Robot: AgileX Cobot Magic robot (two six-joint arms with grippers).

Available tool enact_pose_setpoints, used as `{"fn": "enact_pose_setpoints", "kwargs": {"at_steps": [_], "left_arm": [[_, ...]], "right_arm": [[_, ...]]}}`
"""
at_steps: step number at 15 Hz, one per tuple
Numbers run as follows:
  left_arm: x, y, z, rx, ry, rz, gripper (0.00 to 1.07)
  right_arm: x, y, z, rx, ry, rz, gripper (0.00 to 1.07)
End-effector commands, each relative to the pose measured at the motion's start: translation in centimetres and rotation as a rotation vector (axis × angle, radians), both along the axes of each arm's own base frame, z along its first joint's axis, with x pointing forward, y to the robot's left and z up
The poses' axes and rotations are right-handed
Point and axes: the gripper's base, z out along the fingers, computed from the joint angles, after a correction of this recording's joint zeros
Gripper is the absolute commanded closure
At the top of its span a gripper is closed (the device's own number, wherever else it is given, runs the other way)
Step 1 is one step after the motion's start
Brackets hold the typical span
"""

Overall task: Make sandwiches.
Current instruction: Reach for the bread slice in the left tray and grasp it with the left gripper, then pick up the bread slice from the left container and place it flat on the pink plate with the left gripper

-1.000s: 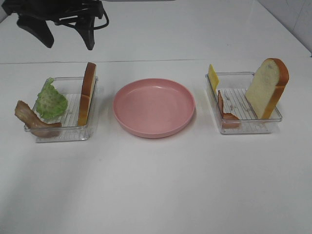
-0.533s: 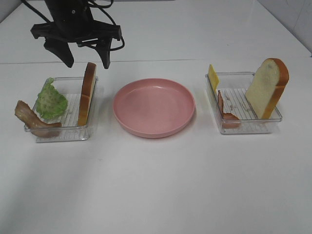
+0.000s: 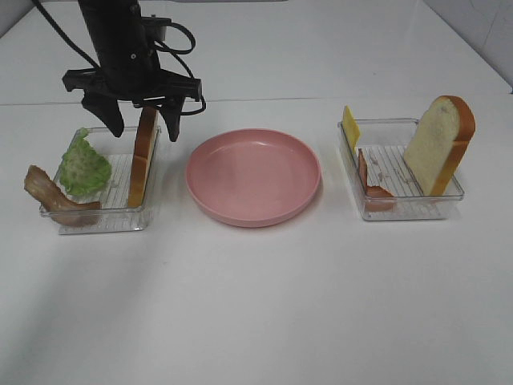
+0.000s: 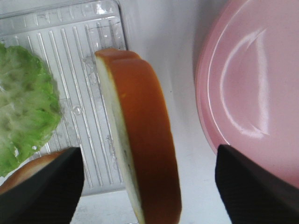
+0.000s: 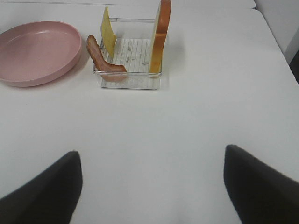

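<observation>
My left gripper (image 3: 143, 120) hangs open over the left tray, one finger on each side of the top of an upright bread slice (image 3: 143, 156) with an orange-brown crust. The left wrist view shows that slice (image 4: 140, 140) between the two dark fingers (image 4: 42, 191), not clamped. Green lettuce (image 3: 82, 167) and a bacon strip (image 3: 52, 196) lie beside it. In the right tray stand another bread slice (image 3: 438, 144), a yellow cheese slice (image 3: 350, 127) and bacon (image 3: 370, 184). My right gripper (image 5: 152, 186) is open above bare table, well short of that tray.
A round pink plate (image 3: 253, 175) sits between the two clear plastic trays, the left one (image 3: 96, 220) and the right one (image 3: 409, 210). A seam in the white table runs just behind the trays.
The left arm has come down and forward from the back of the table until its open fingers straddle the top of the left bread slice. Nothing else has moved.
</observation>
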Motion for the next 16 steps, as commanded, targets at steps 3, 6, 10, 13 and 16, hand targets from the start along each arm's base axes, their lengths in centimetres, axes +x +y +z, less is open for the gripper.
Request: {"fn": "enact_pose_setpoints", "kwargs": {"at_steps": [3, 6, 10, 13, 16], "left_arm": [[0.0, -0.1, -0.1, 0.031, -0.003, -0.004, 0.63], [-0.1, 0.1, -0.2, 0.045, 0.010, -0.005, 0.87], [-0.3, 0.2, -0.1, 0.058, 0.033, -0.005, 1.07], [-0.8, 0.3, 3.0, 0.035, -0.022, -0.027, 1.07], [-2.0, 0.9, 7.6, -0.006, -0.114, -0.021, 1.07]], "right_arm": [[-0.2, 0.0, 0.1, -0.004, -0.028, 0.006, 0.29], [-0.2, 0.0, 0.1, -0.004, -0.028, 0.006, 0.29], [-0.2, 0.0, 0.1, -0.004, -0.028, 0.006, 0.29], [-0.2, 0.0, 0.1, -0.004, -0.028, 0.006, 0.29], [-0.2, 0.0, 0.1, -0.004, -0.028, 0.006, 0.29]]}}
